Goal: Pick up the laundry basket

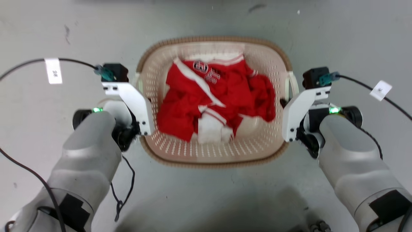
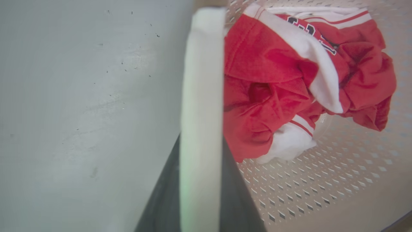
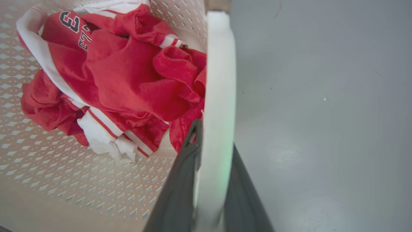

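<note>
Two clamps: left gripper (image 2: 201,151), right gripper (image 3: 214,138) closed on white side handles (image 2: 202,64).
Between them: cream perforated plastic laundry basket (image 1: 212,162), looks stiff, light.

Left arm (image 1: 87,145) and right arm (image 1: 351,151) reached forward, spread wide, wrists turned inward. Left gripper (image 2: 200,151) and right gripper (image 3: 214,138) each seemed clamped on a handle (image 2: 202,74).

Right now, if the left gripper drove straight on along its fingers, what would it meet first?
The white handle of the laundry basket, already between its fingers; beyond, probably the floor.
</note>
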### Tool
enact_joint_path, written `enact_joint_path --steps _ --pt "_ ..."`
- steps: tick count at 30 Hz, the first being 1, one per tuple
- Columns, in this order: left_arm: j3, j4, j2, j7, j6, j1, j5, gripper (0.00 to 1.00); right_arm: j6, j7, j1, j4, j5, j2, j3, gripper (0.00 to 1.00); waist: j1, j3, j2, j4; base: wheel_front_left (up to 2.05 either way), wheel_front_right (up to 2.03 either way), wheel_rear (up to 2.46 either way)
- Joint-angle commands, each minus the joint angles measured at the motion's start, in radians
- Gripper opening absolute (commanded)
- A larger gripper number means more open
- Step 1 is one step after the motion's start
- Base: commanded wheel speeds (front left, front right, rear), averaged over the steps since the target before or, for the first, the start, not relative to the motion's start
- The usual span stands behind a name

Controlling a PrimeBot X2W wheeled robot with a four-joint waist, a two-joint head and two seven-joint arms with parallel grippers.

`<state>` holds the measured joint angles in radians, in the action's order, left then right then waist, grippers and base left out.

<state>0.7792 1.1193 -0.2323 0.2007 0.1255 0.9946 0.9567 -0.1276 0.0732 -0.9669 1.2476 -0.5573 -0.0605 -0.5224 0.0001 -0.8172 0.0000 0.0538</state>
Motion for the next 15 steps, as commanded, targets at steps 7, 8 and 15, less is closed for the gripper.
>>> enact_joint_path --steps 7,8,15 --pt "0.035 0.025 0.056 0.080 0.010 -0.043 0.066 0.00 -0.007 0.096 0.045 0.011 -0.039 0.021 -0.042 0.00 -0.0001 0.169 0.0000 -0.013 0.00 0.00 0.00" --pt "0.039 0.030 0.061 0.091 0.010 -0.050 0.074 0.00 -0.008 0.106 0.051 0.013 -0.044 0.021 -0.046 0.00 -0.0001 0.192 0.0000 -0.015 0.00 0.00 0.00" --pt "0.049 0.060 0.083 0.148 0.011 -0.081 0.116 0.00 -0.008 0.184 0.092 0.016 -0.078 0.023 -0.067 0.00 -0.0001 0.323 0.0000 -0.024 0.00 0.00 0.00"
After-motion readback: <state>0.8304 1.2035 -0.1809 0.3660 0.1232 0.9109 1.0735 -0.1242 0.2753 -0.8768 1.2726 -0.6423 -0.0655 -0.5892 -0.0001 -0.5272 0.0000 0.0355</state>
